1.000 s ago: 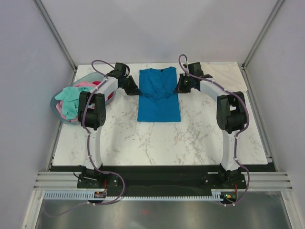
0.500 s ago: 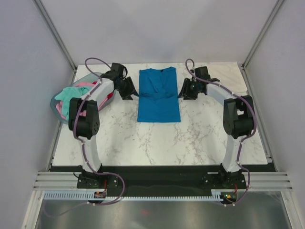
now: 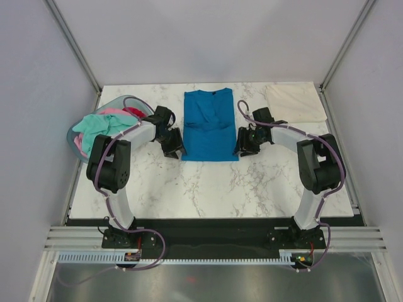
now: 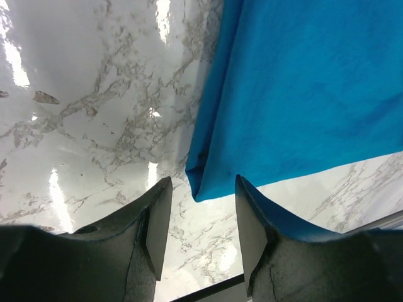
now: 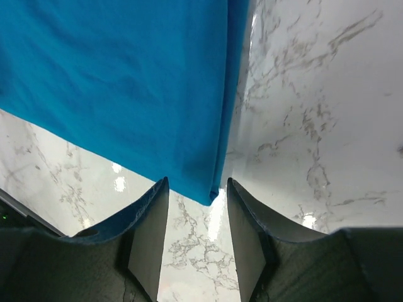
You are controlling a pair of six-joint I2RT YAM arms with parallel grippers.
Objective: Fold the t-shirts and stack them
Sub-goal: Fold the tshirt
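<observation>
A bright blue t-shirt (image 3: pixel 210 126) lies flat on the marble table, its sides folded in to a long rectangle. My left gripper (image 3: pixel 176 150) is open beside the shirt's near left corner (image 4: pixel 200 189), which lies just ahead of the gap between its fingers. My right gripper (image 3: pixel 242 149) is open beside the near right corner (image 5: pixel 208 196), also just ahead of its gap. A folded cream t-shirt (image 3: pixel 295 103) lies at the far right. Mint green (image 3: pixel 94 129), pink and red shirts sit in the basket.
The pale blue-grey oval basket (image 3: pixel 73 135) stands at the table's left edge. The marble table (image 3: pixel 208 189) reaches to its dark front edge. White walls with metal posts close in the sides and back.
Both grippers have moved from the shirt's upper sides toward me, down to its near corners. The shirt has not moved.
</observation>
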